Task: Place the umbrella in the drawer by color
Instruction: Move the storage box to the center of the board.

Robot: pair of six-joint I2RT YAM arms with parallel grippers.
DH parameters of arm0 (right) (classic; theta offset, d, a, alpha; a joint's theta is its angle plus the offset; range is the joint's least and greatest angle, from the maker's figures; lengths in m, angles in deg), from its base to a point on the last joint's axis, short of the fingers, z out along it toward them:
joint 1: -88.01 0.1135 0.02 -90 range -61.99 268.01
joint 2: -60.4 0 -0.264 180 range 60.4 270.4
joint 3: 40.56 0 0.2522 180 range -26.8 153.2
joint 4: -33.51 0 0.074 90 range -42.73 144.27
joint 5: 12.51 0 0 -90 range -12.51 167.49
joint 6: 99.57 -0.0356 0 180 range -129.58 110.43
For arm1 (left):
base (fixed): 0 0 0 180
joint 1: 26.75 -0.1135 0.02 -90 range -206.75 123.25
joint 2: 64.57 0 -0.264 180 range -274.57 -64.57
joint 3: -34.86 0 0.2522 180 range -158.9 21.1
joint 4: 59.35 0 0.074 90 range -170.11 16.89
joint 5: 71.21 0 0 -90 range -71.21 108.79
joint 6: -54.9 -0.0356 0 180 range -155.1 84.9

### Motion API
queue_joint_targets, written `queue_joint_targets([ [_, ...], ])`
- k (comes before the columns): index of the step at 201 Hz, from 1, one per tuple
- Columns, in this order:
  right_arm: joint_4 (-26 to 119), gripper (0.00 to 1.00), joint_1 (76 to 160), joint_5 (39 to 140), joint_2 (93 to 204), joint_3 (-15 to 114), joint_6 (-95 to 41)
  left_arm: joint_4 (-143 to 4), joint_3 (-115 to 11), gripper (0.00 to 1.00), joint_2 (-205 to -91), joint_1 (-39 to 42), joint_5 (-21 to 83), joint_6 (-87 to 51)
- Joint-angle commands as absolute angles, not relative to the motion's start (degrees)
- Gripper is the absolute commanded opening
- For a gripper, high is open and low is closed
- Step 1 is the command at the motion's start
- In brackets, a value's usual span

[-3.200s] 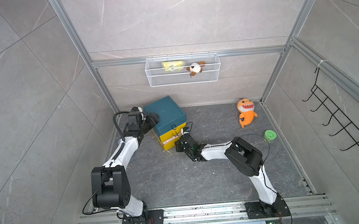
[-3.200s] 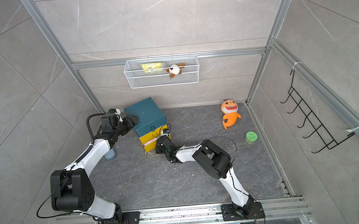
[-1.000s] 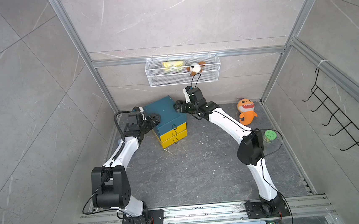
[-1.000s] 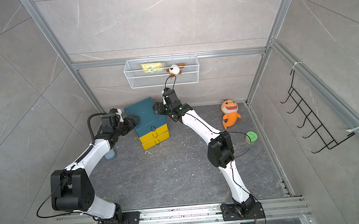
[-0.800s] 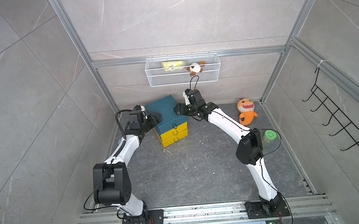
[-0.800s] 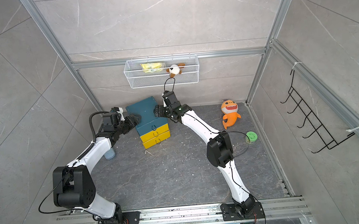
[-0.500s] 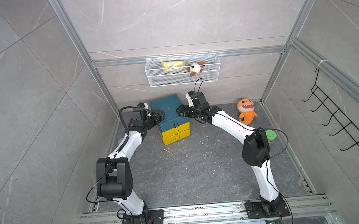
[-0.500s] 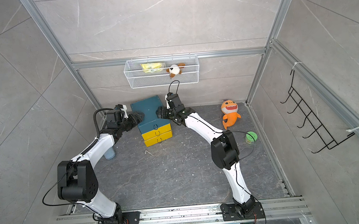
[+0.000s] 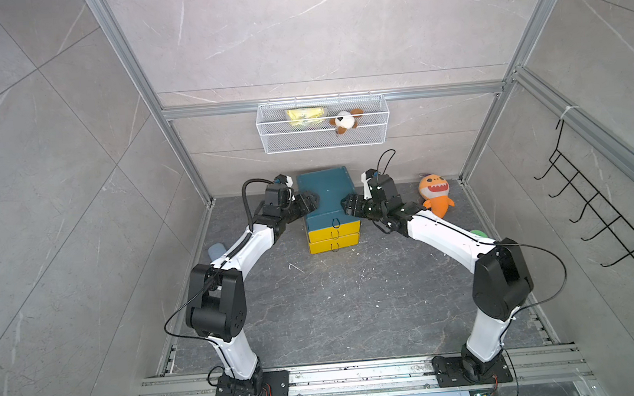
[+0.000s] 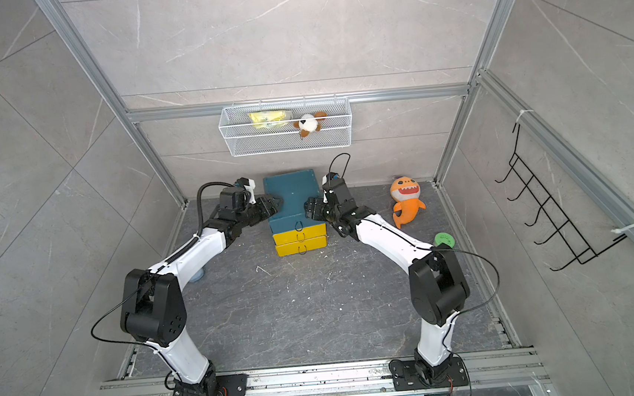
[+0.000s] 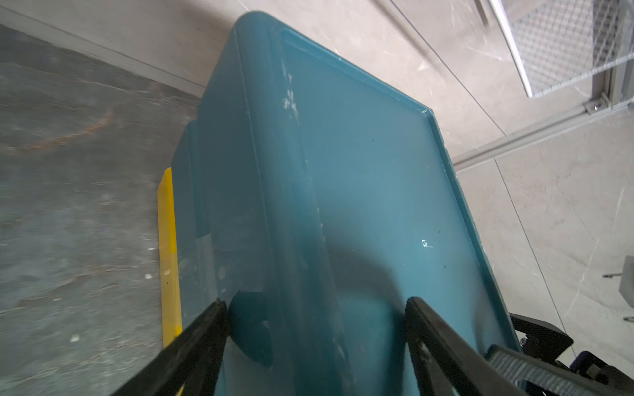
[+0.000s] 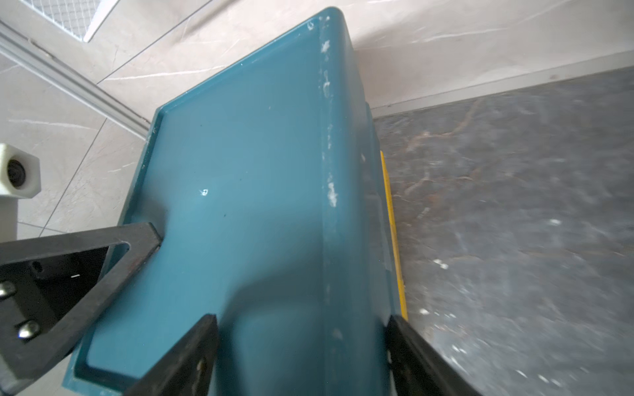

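Teal drawer cabinet [image 9: 324,192] sits centre frame in both top views, back near the wall. All drawers are closed, with the two yellow drawers [image 9: 334,236] lowest. Left gripper [image 9: 309,202] and right gripper [image 9: 350,205] flank it, fingers apart, each straddling a top side edge. Umbrella: not identifiable in any view. Judged step: squaring the cabinet. Next: back off, locate umbrella, open the colour-matched drawer.

Found no legible text, label, brand or number anywhere. Saw only tiny marks on the yellow packet [image 10: 268,119] in the wire basket [image 10: 287,141], too small to read.
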State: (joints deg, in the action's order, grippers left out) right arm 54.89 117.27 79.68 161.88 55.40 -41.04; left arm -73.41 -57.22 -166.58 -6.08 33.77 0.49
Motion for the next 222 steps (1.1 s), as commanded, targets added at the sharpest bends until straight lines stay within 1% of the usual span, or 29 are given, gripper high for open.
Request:
queue_joint_targets([
  [1,57.5,0.79,119.3,84.3,158.1,49.2,-39.7,-85.9,-54.7,0.82,-173.0,2.0,38.4,-0.9],
  [42,57.6,0.78,118.8,82.8,151.4,41.7,-38.7,-86.1,-54.6,0.83,-172.7,4.1,37.4,-0.8],
  [79,58.6,0.80,117.9,81.8,148.9,40.0,-38.0,-88.1,-53.4,0.85,-169.9,4.1,33.7,-1.9],
  [104,59.4,0.82,117.6,79.8,146.3,39.2,-37.1,-89.8,-52.2,0.89,-166.1,3.9,29.1,-2.8],
  [136,60.8,0.84,117.1,77.3,142.5,39.7,-35.1,-92.7,-51.8,0.98,-160.3,3.1,23.7,-4.3],
  [147,61.2,0.84,117.0,76.4,140.9,39.9,-34.1,-94.5,-52.1,1.00,-158.0,2.8,21.0,-4.9],
  [182,60.2,0.86,117.1,72.6,134.8,39.1,-28.9,-99.4,-51.6,1.00,-147.1,2.5,8.6,-7.3],
  [184,60.0,0.95,117.2,72.2,134.3,38.9,-28.2,-99.6,-51.4,1.00,-146.4,2.6,7.8,-7.5],
  [187,59.7,0.99,117.4,71.6,133.7,38.6,-27.6,-99.8,-51.2,1.00,-145.2,2.5,6.5,-7.7],
  [200,56.6,1.00,117.5,68.8,130.9,36.2,-29.6,-99.9,-49.7,1.00,-139.8,2.6,1.1,-9.3],
  [213,51.6,1.00,117.5,68.5,128.3,32.7,-30.3,-100.2,-48.0,1.00,-134.5,2.4,-4.7,-11.2],
  [222,50.8,1.00,117.6,67.1,127.0,31.3,-32.1,-100.3,-46.5,1.00,-130.8,2.3,-8.9,-11.9],
])
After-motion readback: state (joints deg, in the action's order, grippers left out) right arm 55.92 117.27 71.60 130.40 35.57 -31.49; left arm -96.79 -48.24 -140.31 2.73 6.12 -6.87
